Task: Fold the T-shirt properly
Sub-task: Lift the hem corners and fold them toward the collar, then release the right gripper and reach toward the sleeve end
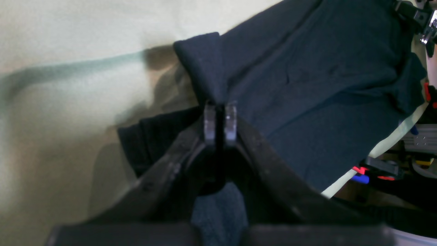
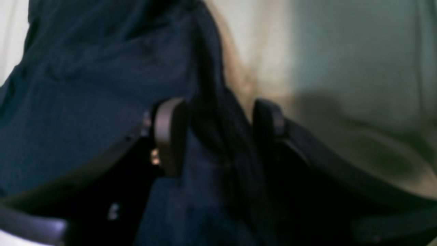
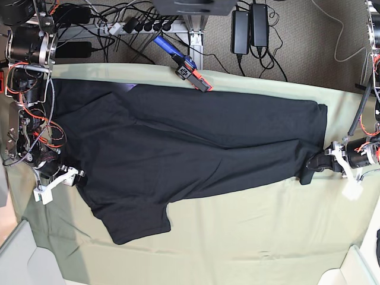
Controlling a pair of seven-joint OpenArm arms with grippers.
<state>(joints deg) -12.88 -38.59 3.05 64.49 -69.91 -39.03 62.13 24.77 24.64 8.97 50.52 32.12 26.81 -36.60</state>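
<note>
Black cotton fills my near field: the T-shirt (image 3: 178,142) lies spread lengthwise on the pale green cloth (image 3: 249,237), one sleeve flopped toward the front edge. My left gripper (image 1: 220,123) has its jaws pressed together on a pinched fold at the shirt's edge. My right gripper (image 2: 218,133) has its jaws parted, with a bunched ridge of fabric between the pads (image 2: 169,135). Farther back, a blue-and-orange clamp (image 3: 184,62) sits at the table's rear edge.

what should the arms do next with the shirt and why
Probably close the right gripper on the T-shirt fabric between its open fingers. The left gripper is already shut on the opposite edge, so both ends would then be held for a fold.
</note>
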